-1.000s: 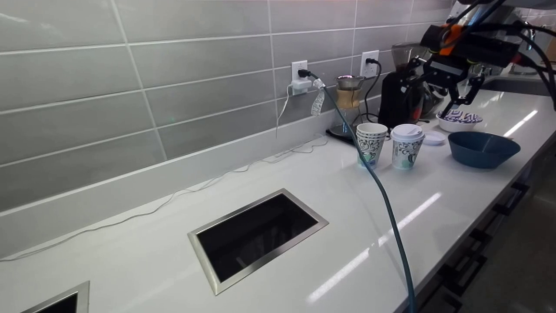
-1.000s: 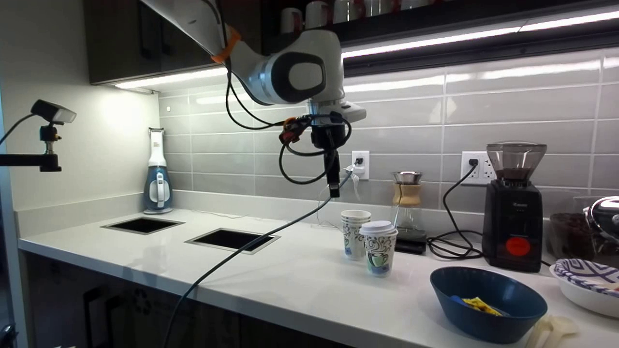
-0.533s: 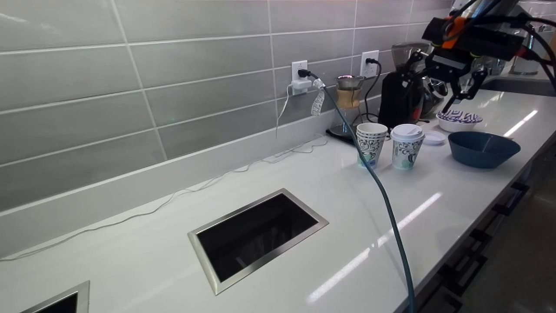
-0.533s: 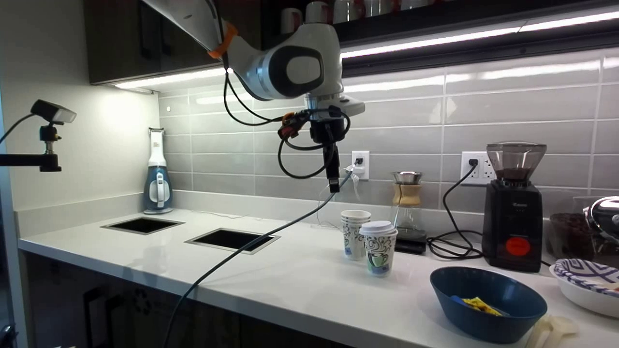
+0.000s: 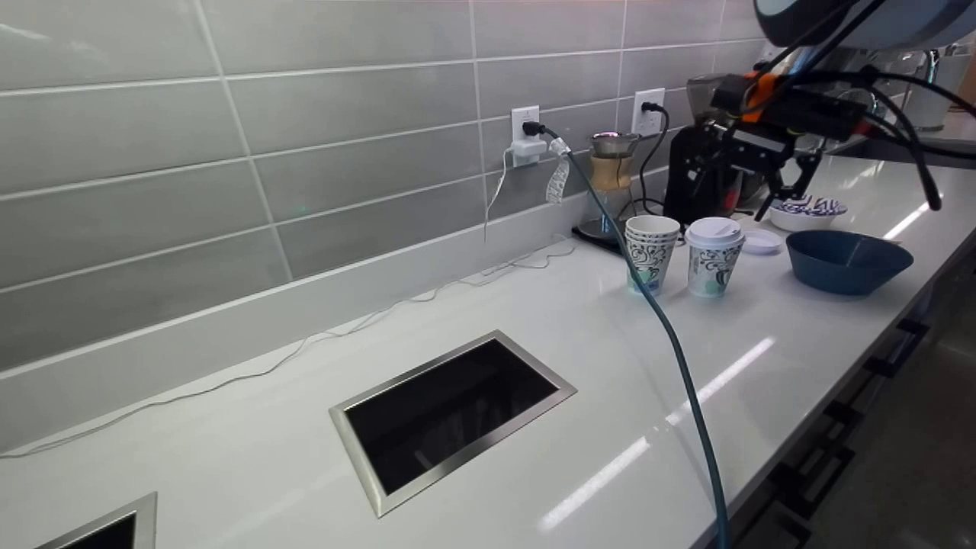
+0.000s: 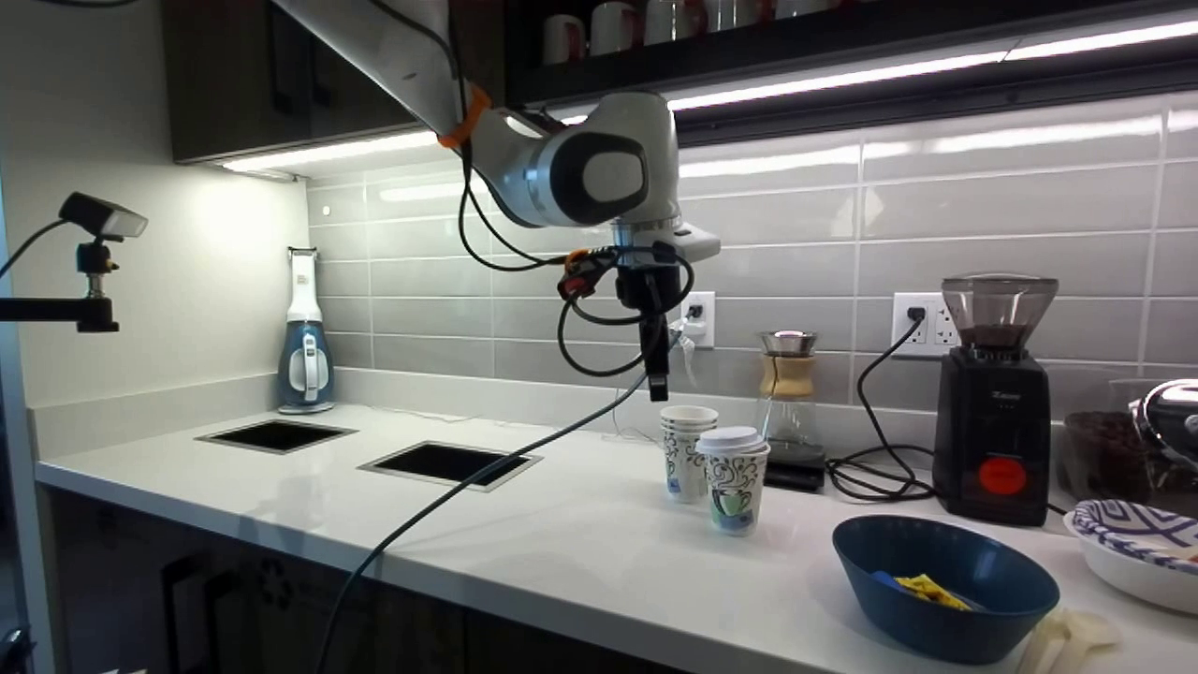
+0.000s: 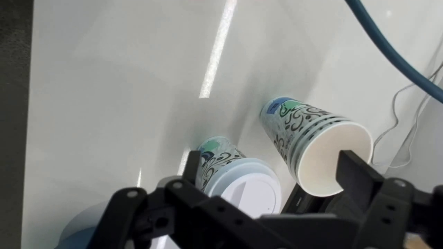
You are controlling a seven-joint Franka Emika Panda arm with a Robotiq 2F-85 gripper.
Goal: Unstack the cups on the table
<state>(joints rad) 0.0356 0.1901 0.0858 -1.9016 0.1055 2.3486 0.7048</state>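
A nested stack of white paper cups (image 5: 650, 259) with a dark swirl and teal pattern stands upright on the white table (image 5: 267, 457). The stack also shows in an exterior view (image 6: 686, 463) and, mouth toward the camera, in the wrist view (image 7: 294, 124). A like cup with a white lid (image 5: 713, 263) stands beside it, also seen in the wrist view (image 7: 221, 157). My gripper (image 7: 272, 167) is open and empty, above the cups. In the wrist view one finger overlaps the stack's mouth, the other the lidded cup. In an exterior view the gripper (image 6: 659, 386) hangs above the stack's rim.
A teal cable (image 5: 675, 343) runs across the counter in front of the stack. A dark blue bowl (image 5: 846, 263), a patterned bowl (image 5: 804, 217), a loose white lid (image 5: 761, 242), a glass coffee maker (image 6: 788, 412) and a grinder (image 6: 994, 440) stand nearby. Dark cut-outs (image 5: 450, 415) lie in the counter.
My gripper rose slightly, then came down and toward the cup stack; in the exterior views it is now lower and nearer the cups. It stays open. The cups have not moved.
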